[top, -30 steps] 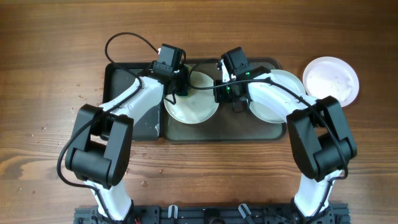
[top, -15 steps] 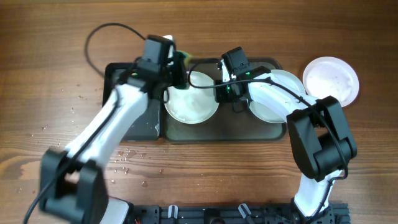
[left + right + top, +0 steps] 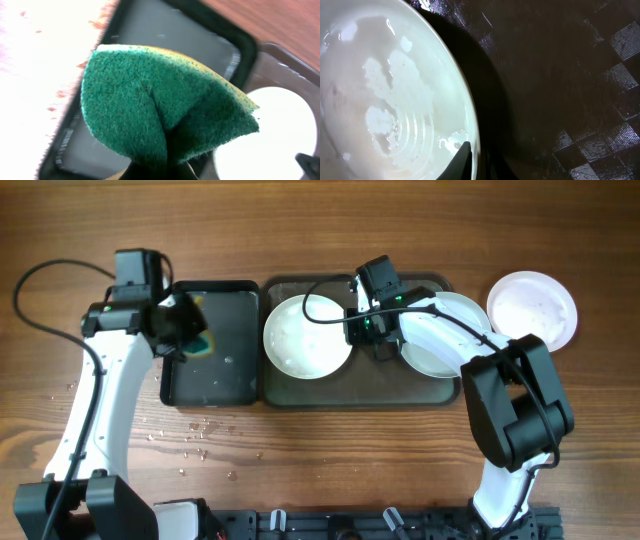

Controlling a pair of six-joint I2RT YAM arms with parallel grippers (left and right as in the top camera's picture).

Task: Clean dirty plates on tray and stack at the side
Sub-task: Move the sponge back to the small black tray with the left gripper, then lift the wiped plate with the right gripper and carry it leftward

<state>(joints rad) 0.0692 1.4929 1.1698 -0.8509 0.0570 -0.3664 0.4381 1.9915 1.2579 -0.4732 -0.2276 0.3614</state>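
Pinched tight on the green sponge (image 3: 160, 115), my left claw (image 3: 183, 327) has swung off the wet plate (image 3: 307, 335) and now hangs over the small black tray (image 3: 215, 385). My right claw (image 3: 372, 332) stays nipped on that plate's rim, on the grey tray (image 3: 360, 392). A lone plate (image 3: 532, 308) sits on the bare table (image 3: 320, 230), far right.

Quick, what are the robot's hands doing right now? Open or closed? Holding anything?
Left gripper: closed, holding the green sponge.
Right gripper: closed on the rim of the wet white plate.
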